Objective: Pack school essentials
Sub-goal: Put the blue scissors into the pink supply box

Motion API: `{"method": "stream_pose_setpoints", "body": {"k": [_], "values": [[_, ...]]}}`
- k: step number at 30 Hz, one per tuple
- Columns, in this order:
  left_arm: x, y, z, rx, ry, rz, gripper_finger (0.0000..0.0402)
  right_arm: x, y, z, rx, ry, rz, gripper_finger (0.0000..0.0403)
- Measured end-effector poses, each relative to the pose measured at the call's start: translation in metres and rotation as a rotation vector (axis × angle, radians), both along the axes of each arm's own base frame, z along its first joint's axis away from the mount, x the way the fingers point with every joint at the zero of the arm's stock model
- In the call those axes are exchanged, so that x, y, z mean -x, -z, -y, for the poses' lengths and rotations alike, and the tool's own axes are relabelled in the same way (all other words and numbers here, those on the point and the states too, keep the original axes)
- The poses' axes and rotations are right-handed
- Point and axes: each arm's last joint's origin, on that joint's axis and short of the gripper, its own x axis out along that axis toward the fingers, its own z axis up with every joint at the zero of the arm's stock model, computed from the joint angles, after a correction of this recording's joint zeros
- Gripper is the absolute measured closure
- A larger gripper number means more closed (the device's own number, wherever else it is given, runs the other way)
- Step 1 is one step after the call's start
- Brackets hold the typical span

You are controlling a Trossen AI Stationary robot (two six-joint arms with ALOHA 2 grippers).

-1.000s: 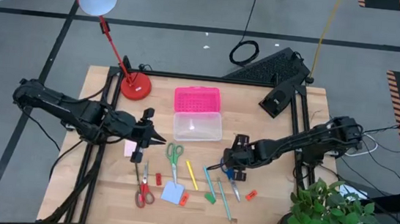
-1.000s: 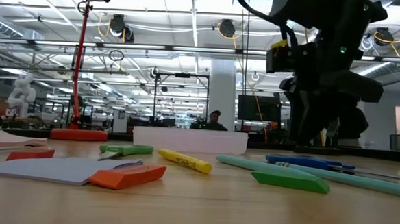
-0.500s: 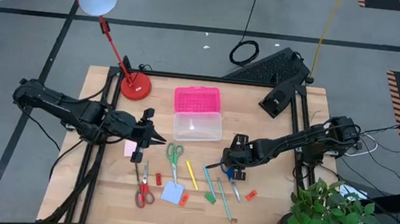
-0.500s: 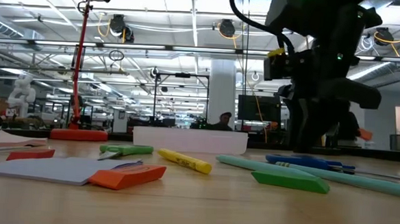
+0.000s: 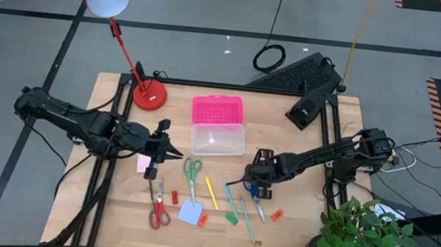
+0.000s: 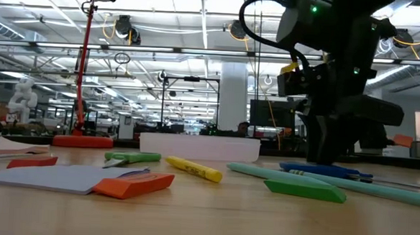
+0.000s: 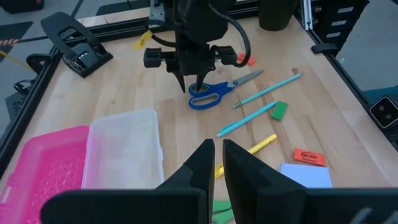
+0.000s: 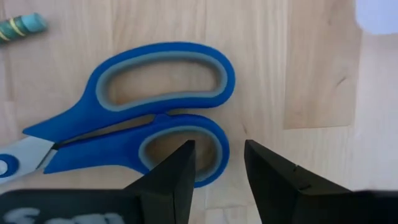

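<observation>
A: Which object is addressed, and where is it located?

B: The blue-handled scissors (image 8: 134, 118) are shown lying flat on the wooden table (image 5: 299, 236), right of centre, beside the teal pencils (image 7: 264, 102). The right gripper (image 8: 217, 165) is lowered directly over the handle loops; its two fingers are parted by a narrow gap, with one tip over the rim of the nearer loop. Nothing is seen clamped between them.

A: What is arranged around it?

B: A yellow highlighter (image 6: 194, 169), a green eraser (image 7: 279, 110), a red eraser (image 7: 309, 156), a blue note pad (image 5: 189, 212), green-handled scissors (image 5: 192, 169) and red-handled scissors (image 5: 157, 212) are spread across the table front. The clear box (image 5: 217, 139) with its pink lid (image 5: 218, 109) is placed behind them.

A: And the other arm?

B: The left gripper (image 7: 214, 163) is held left of the box, its fingers almost together and empty.
</observation>
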Motion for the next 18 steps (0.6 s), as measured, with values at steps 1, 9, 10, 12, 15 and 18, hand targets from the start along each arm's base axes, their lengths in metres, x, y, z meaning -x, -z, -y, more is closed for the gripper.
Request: {"method": "stream_pose_setpoints", "body": {"k": [1, 9, 10, 12, 15, 18], "values": [[0.0, 0.0, 0.0, 0.0, 0.0, 0.0, 0.0364, 0.0009, 0.0009, 0.0009, -0.001, 0.002, -0.001, 0.0273], [-0.0002, -0.0003, 0.0, -0.004, 0.003, 0.004, 0.0364, 0.0072, 0.0088, 0.0095, -0.035, 0.025, -0.024, 0.0317], [-0.0002, -0.0003, 0.0, -0.005, 0.003, 0.004, 0.0364, 0.0071, 0.009, 0.0099, -0.035, 0.022, -0.024, 0.0325], [-0.0002, -0.0003, 0.0, -0.005, 0.003, 0.004, 0.0364, 0.0067, 0.0091, 0.0102, -0.036, 0.008, -0.021, 0.0343], [-0.0002, -0.0003, 0.0001, -0.005, 0.003, 0.004, 0.0364, 0.006, 0.0093, 0.0101, -0.036, -0.006, -0.015, 0.0366], [-0.0002, -0.0003, 0.0, -0.005, 0.003, 0.004, 0.0364, 0.0055, 0.0093, 0.0098, -0.041, -0.022, -0.011, 0.0376]]}}
